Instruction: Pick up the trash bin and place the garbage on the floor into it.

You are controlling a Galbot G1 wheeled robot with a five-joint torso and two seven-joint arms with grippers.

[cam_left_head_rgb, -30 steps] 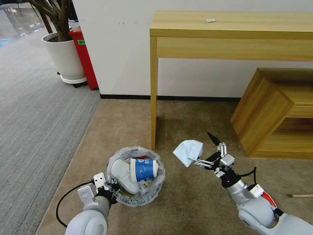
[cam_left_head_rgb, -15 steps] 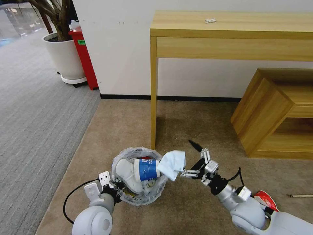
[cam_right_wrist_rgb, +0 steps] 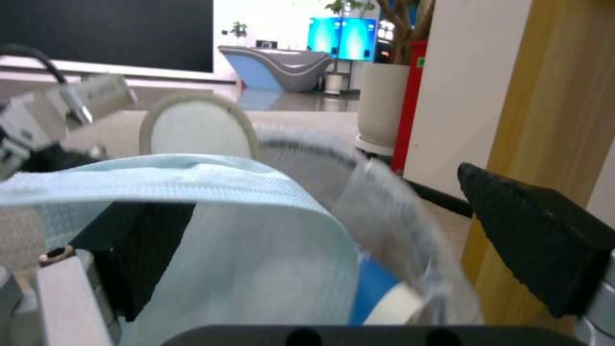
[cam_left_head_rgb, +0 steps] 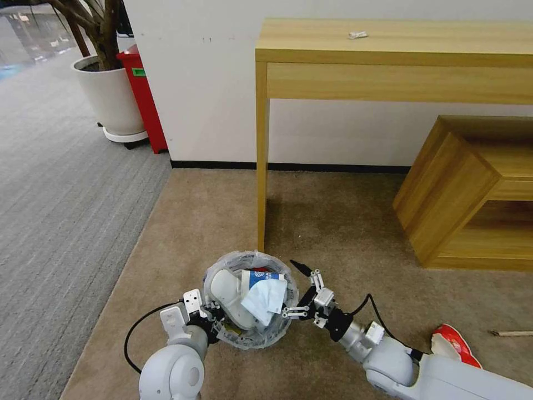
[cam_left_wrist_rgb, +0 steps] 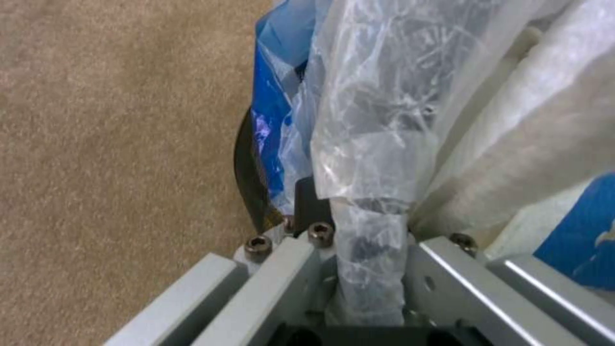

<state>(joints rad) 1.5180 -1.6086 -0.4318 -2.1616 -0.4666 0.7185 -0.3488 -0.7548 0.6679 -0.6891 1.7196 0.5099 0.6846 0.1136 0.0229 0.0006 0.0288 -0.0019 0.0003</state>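
Note:
The trash bin [cam_left_head_rgb: 248, 333], round and black with a crinkled clear liner, hangs just over the beige floor [cam_left_head_rgb: 333, 222]. My left gripper [cam_left_head_rgb: 214, 322] is shut on its near rim; in the left wrist view the left gripper [cam_left_wrist_rgb: 368, 269] pinches the bag-covered rim [cam_left_wrist_rgb: 365, 158]. A pale blue mask [cam_left_head_rgb: 265, 297] lies in the bin on a white slipper [cam_left_head_rgb: 227, 291] and a blue-white cup [cam_left_head_rgb: 264, 276]. My right gripper [cam_left_head_rgb: 291, 290] stands open at the bin's right rim. In the right wrist view the mask [cam_right_wrist_rgb: 192, 192] drapes against one finger of the right gripper [cam_right_wrist_rgb: 339, 250].
A red wrapper [cam_left_head_rgb: 452, 341] and a wooden stick [cam_left_head_rgb: 511, 333] lie on the carpet at right. A wooden desk leg [cam_left_head_rgb: 261, 166] stands just behind the bin, with a low shelf [cam_left_head_rgb: 466, 189] to the right. A white planter [cam_left_head_rgb: 111, 94], a red box [cam_left_head_rgb: 143, 94] and grey striped carpet [cam_left_head_rgb: 55, 194] lie to the left.
My right gripper swung left with the mask from over the carpet to the bin, and the mask now lies inside. The left arm shifted the bin slightly right.

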